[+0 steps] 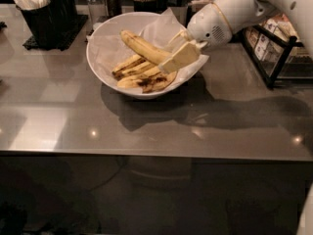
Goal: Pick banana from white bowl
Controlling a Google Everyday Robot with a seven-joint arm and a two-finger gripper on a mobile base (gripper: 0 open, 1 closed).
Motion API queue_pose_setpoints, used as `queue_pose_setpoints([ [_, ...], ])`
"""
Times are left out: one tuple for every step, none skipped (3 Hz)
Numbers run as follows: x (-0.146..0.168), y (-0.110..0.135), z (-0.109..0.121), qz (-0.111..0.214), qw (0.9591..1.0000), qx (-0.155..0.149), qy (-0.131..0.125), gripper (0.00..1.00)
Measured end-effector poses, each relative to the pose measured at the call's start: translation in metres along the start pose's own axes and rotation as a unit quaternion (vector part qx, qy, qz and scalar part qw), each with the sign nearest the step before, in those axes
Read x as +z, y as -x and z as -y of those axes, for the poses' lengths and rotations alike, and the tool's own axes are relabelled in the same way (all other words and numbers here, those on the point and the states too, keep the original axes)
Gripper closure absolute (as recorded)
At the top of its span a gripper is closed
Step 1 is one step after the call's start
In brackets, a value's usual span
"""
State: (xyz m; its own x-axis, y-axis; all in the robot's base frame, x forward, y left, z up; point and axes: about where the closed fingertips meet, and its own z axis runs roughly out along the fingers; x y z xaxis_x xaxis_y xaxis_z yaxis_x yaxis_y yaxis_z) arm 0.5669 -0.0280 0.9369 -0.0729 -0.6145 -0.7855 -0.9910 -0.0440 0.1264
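Gripper, cream and two-fingered (pixel 169 64), clamps one end of the long curved yellow banana (pixel 142 47), tilting it above the deep white paper-lined bowl (pixel 91 58), apparently to lift it out.

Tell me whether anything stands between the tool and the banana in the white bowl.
Nothing visible does. The tool, over the right side of the white bowl, grips the banana at its right end; the smaller bananas lie beneath it, and the crinkled paper sits behind.
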Motion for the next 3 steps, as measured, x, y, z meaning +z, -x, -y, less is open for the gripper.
queue_pose_setpoints([
  [-0.032,-0.012,-0.032,0.048,0.9988,0.010,-0.005,1.00],
  [-0.051,-0.020,-0.055,0.077,0.9968,0.018,-0.009,1.00],
  [-0.054,-0.022,-0.056,0.080,0.9965,0.020,-0.012,1.00],
])
